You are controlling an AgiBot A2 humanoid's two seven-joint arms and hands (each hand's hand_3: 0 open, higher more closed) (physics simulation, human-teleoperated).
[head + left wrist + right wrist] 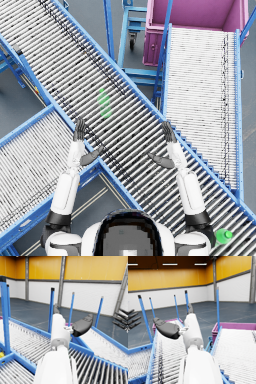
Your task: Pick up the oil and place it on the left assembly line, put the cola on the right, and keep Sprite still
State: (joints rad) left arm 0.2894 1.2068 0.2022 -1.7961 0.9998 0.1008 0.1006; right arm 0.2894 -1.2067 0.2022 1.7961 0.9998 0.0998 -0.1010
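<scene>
My forearms wear a smooth, glossy white shell, while my left hand and right hand are dark and matt, rubbery to look at. The rollers look like bare silvery metal set in blue-painted frames. The bin is smooth magenta plastic, and the green bottle is translucent plastic.

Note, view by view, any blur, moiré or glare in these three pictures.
Head view: the conveyor rollers break into moiré bands, and a green shape on them is smeared into stripes. Left wrist view: even light, left hand soft-edged. Right wrist view: ceiling strip lights glow bright; right hand soft-edged.
</scene>
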